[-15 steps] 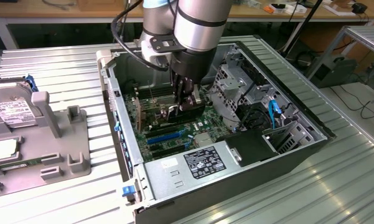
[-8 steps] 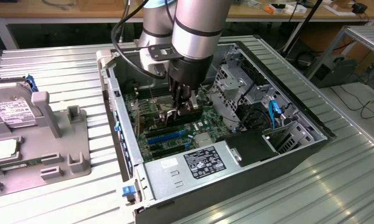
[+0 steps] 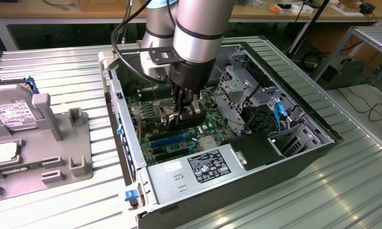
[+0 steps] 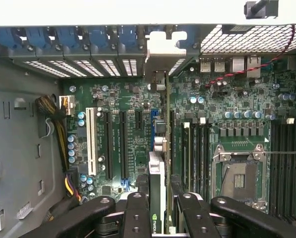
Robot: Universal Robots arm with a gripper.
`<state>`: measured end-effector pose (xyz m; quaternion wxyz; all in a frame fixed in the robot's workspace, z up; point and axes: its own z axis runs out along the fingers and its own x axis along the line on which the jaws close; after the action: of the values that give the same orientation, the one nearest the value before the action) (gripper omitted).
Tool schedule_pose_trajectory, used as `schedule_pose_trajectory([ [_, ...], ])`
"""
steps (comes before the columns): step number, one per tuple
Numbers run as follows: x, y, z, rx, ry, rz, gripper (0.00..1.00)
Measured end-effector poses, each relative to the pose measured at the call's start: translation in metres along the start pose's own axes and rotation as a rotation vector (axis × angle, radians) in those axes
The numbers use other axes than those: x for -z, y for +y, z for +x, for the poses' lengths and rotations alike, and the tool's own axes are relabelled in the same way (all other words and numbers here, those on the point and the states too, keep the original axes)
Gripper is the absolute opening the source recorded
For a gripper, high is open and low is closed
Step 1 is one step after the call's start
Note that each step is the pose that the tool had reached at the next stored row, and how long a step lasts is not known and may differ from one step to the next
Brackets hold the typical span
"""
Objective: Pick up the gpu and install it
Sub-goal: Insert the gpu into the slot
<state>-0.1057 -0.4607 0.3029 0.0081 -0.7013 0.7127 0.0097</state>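
Note:
My gripper (image 3: pixel 189 110) is down inside the open computer case (image 3: pixel 124 157), over the green motherboard (image 3: pixel 207 126). It is shut on the gpu (image 3: pixel 185 122), a dark card held on edge just above the expansion slots. In the wrist view the gpu (image 4: pixel 156 183) appears edge-on between my black fingers (image 4: pixel 136 214). It runs from the gripper (image 4: pixel 160 215) toward the case's rear wall. Its silver bracket (image 4: pixel 162 52) stands at a rear slot opening. The card lies along a long slot beside the blue connector (image 4: pixel 153 116).
A grey hard drive (image 3: pixel 13 114) rests on a grey fixture (image 3: pixel 60 143) at the exterior view's left. The power supply (image 3: pixel 207 164), drive cage (image 3: pixel 242 86) and blue cables (image 3: pixel 280 114) crowd the case. The open CPU socket (image 4: pixel 239 178) lies close beside the card.

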Motion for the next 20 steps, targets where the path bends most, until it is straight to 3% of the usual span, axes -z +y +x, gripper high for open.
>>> schedule_pose_trajectory([
  [11, -0.0052, 0.0027, 0.002, 0.0, 0.0002, 0.0, 0.27],
  [20, -0.0208, 0.0091, 0.002, 0.0, 0.0003, -0.0001, 0.27],
])
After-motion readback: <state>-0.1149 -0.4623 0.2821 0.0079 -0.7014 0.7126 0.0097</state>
